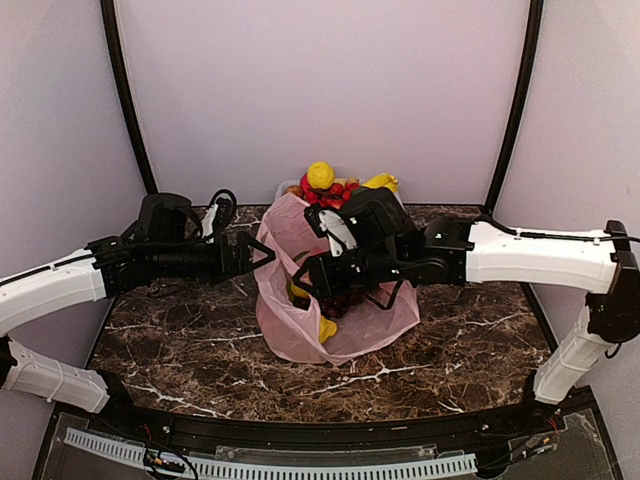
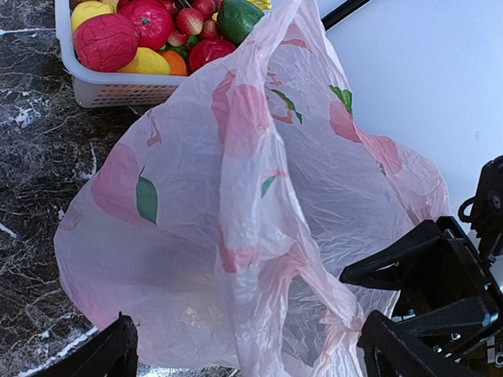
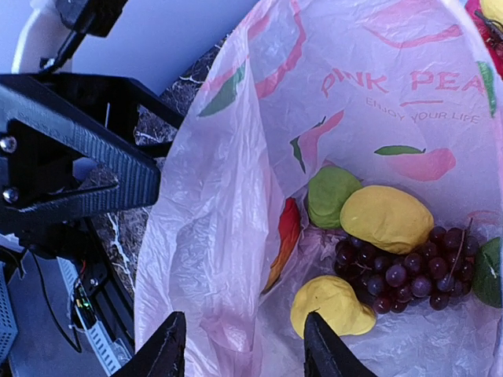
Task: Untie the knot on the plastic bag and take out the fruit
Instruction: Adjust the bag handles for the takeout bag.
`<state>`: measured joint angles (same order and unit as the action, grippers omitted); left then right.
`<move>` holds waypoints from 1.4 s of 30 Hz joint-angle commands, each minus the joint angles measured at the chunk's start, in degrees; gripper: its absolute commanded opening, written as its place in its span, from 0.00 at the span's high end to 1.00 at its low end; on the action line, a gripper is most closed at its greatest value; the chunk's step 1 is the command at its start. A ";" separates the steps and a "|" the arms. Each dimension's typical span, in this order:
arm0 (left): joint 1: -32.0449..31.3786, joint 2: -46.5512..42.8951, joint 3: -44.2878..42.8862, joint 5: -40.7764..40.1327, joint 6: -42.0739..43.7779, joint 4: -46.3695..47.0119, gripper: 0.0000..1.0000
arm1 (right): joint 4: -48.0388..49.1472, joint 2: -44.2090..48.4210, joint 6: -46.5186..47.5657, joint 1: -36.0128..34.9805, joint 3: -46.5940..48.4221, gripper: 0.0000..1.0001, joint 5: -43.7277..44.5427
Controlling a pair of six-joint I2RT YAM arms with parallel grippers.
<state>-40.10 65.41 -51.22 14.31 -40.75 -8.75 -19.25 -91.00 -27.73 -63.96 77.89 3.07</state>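
The pink plastic bag point(image 1: 300, 325) stands mid-table with its mouth gaping. Inside lies the fruit: a purple grape bunch point(image 3: 401, 273), two yellow pieces point(image 3: 383, 217) point(image 3: 332, 302), a green one point(image 3: 330, 193) and a red-orange one point(image 3: 288, 234). My right gripper point(image 3: 245, 345) hangs over the mouth, jaws apart, astride a fold of the bag's near wall; one fingertip point(image 3: 321, 339) is beside the lower yellow fruit. My left gripper point(image 2: 251, 349) stands wide open against the bag's left side, loose film between its fingers. A small twisted knot point(image 2: 343, 326) sits on a handle strip by its right finger.
A white basket point(image 2: 118, 88) full of other toy fruit stands just behind the bag near the back wall. The two grippers are close together at the bag's top, with the right one's black body point(image 2: 440, 271) beside my left fingers. Dark marble tabletop point(image 1: 180, 340) surrounds the bag.
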 commanded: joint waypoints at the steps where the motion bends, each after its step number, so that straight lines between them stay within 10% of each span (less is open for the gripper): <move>1: -0.33 0.84 -0.25 0.72 -0.30 -0.29 0.01 | 2.21 -1.98 -0.99 0.24 0.55 0.56 -0.85; 9: -0.32 2.45 -0.17 1.88 0.20 1.72 0.01 | 4.62 -6.03 -1.12 -0.41 2.36 0.83 -5.91; 18: -0.33 4.38 1.74 2.05 -0.31 3.65 0.01 | 8.79 -9.72 -1.43 -2.46 3.99 0.90 -9.11; 24: -0.33 5.53 2.97 1.99 -0.08 2.95 0.38 | 8.47 -9.83 -1.10 -2.87 3.94 0.89 -8.09; 30: -1.39 5.50 4.57 1.59 3.28 2.50 0.97 | 7.79 -6.41 -1.83 -2.92 -0.21 0.62 -4.12; 34: -5.41 5.09 7.49 -2.56 9.77 2.58 0.99 | 6.08 -3.90 -2.89 -2.89 -4.23 0.41 1.15; 42: -8.80 2.84 14.33 -6.90 12.29 4.36 0.99 | 1.35 -2.90 -8.49 -5.85 -13.41 0.40 2.03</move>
<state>-48.75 70.83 -39.77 10.70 -30.83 -4.73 -14.87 -94.37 -32.53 -67.16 69.17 4.08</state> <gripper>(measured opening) 0.010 0.612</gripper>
